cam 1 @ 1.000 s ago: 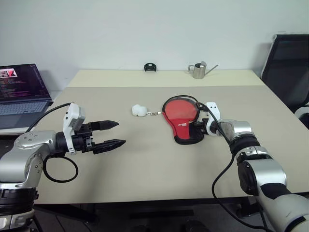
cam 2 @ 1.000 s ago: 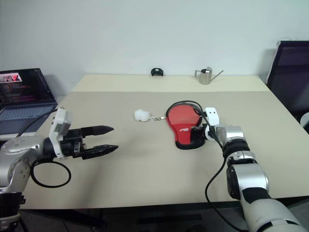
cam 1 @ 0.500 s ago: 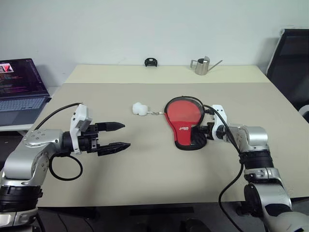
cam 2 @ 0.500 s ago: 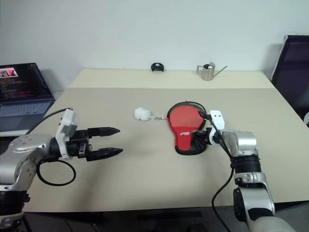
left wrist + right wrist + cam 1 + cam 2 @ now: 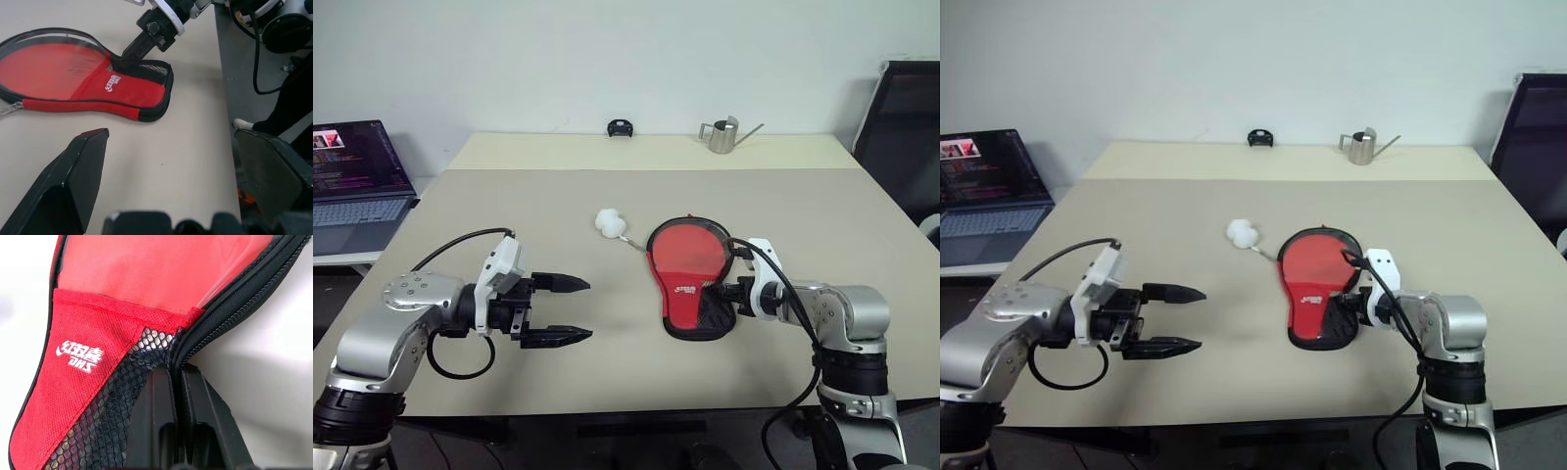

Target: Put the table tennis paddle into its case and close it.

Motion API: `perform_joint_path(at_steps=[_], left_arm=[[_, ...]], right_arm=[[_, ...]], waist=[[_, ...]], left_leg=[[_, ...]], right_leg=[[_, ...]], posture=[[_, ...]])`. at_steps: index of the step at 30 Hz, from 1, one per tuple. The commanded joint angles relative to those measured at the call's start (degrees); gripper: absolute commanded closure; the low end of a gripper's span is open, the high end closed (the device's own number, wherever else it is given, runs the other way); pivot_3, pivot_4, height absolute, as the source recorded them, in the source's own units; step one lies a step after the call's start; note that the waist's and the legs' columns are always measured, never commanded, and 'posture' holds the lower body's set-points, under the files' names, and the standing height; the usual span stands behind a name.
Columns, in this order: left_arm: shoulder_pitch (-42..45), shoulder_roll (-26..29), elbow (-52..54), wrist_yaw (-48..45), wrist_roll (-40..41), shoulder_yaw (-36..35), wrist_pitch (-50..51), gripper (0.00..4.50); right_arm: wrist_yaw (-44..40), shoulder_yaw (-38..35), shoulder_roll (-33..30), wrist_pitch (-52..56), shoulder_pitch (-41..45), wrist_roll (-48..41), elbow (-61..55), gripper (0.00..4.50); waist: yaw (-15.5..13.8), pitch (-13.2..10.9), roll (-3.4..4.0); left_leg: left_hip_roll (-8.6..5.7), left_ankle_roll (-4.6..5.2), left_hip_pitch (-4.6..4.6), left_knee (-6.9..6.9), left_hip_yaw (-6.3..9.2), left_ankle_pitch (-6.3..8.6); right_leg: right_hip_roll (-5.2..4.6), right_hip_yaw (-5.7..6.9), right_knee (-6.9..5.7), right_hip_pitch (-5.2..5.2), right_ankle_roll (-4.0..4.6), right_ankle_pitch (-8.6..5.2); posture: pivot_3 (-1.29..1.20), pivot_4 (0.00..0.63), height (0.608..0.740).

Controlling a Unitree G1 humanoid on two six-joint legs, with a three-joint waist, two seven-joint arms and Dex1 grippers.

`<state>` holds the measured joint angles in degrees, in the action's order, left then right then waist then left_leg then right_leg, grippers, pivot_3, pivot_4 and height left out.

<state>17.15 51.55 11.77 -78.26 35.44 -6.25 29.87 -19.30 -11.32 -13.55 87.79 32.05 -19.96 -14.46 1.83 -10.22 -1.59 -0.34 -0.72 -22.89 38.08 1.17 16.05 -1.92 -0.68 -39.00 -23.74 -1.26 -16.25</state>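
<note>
Two grippers work here: the right gripper (image 5: 728,294) is pinched shut on the case (image 5: 687,271) edge mid-table, so the wide-open left gripper (image 5: 570,309) should probably steady it while zipping.

white "dhs" logo under chinese characters, on the case's (image 5: 93,382) red panel
</note>
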Motion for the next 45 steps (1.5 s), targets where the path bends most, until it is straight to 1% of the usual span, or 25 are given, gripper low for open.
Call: perform_joint_path(at_steps=[1, 10, 19, 27, 35, 42, 45], left_arm=[[0.31, 0.91, 2.54, -1.44, 1.41, 0.39, 0.21, 0.0], [0.07, 0.63, 4.42, -2.96, 2.18, 2.28, 0.76, 0.0], [1.52, 0.39, 3.56, -4.33, 1.36, 4.24, -0.31, 0.0], [2.18, 0.1, 2.93, -4.52, 1.13, 4.98, -0.7, 0.0], [2.66, 0.06, 2.29, -4.23, 0.94, 5.41, -1.17, 0.0], [2.76, 0.03, 2.09, -4.11, 0.79, 5.5, -1.4, 0.0], [2.79, 0.01, 2.09, -3.94, 0.71, 5.46, -1.47, 0.0]], right_arm=[[0.13, -0.31, 0.88, 4.36, -3.78, -2.46, -6.07, 4.49], [1.83, -1.23, -1.17, 4.71, -13.7, -7.63, -14.69, 4.49], [5.69, -3.09, -3.61, 4.71, -18.25, -14.92, -18.29, 4.49], [9.97, -4.57, -5.5, 4.71, -20.71, -21.65, -19.19, 4.49], [12.98, -5.51, -8.54, 4.71, -22.36, -26.15, -18.5, 4.49], [15.51, -5.69, -8.67, 4.71, -22.29, -28.59, -17.85, 4.49], [18.38, -6.34, -6.9, 4.71, -22.17, -29.38, -17.43, 4.49]], waist=[[-0.02, 0.0, 0.0], [-0.11, 0.02, -0.01], [-0.22, 0.03, -0.02], [-0.24, 0.05, -0.04], [-0.33, 0.06, -0.06], [-0.35, 0.1, -0.08], [-0.35, 0.12, -0.1]], left_leg=[[0.0, 0.0, 0.0, 0.0, 0.0, 0.0], [-0.01, 0.0, 0.09, 0.0, 0.05, 0.0], [-0.03, 0.01, 0.17, 0.03, 0.12, 0.0], [-0.03, 0.01, 0.18, 0.04, 0.13, 0.0], [-0.04, 0.01, 0.18, 0.06, 0.15, 0.01], [-0.04, 0.01, 0.2, 0.08, 0.17, 0.01], [-0.04, 0.01, 0.22, 0.08, 0.17, 0.01]], right_leg=[[0.0, 0.0, 0.0, 0.0, 0.0, 0.0], [0.0, 0.04, 0.04, 0.14, -0.02, -0.02], [0.0, 0.11, 0.05, 0.28, -0.04, -0.04], [0.0, 0.13, 0.06, 0.31, -0.04, -0.04], [0.0, 0.13, 0.06, 0.34, -0.05, -0.05], [0.0, 0.15, 0.06, 0.39, -0.06, -0.05], [0.0, 0.15, 0.06, 0.41, -0.06, -0.05]], posture=[[0.0, 0.15, 0.74], [0.0, 0.15, 0.74], [0.0, 0.15, 0.74], [0.0, 0.15, 0.74], [0.0, 0.15, 0.74], [0.0, 0.15, 0.74], [0.0, 0.15, 0.74]])
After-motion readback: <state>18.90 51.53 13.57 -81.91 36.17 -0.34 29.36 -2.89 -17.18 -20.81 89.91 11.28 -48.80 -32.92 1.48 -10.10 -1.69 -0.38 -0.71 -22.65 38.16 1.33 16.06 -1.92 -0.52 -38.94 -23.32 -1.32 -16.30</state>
